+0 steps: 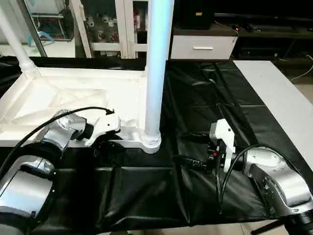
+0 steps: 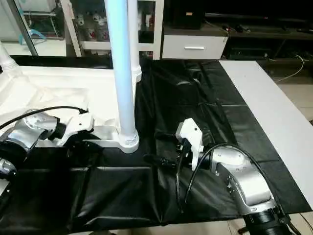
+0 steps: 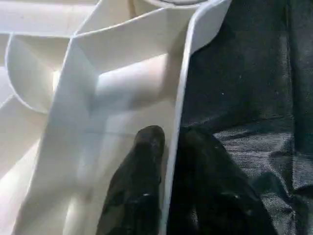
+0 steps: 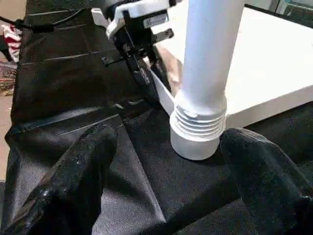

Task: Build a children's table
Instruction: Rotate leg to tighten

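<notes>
I have the tabletop (image 1: pixel 73 105) lying underside up on the left half of the worktop (image 1: pixel 205 98), which is draped in black cloth; its ribs face upward and its near rim runs along toward the worktop's front edge. One leg (image 1: pixel 157 63) stands upright in the near right corner socket (image 1: pixel 150 139), threaded into the collar there. A second leg (image 1: pixel 13 41) rises at a tilt from the far left corner socket.

My left gripper (image 3: pixel 166 161) sits at the tabletop's near rim, just left of the upright leg. In the left wrist view its two black fingers (image 3: pixel 139 181) straddle the thin white rim wall, one inside the ribbed underside and one outside over the cloth, pinching that wall between them.

My right gripper (image 4: pixel 166 181) rests low over the cloth, to the right of the tabletop and apart from it, pointing toward the upright leg's base. Its fingers (image 4: pixel 78 171) are spread wide with nothing between them; in the right wrist view the socket and leg stand beyond the gap, untouched.
</notes>
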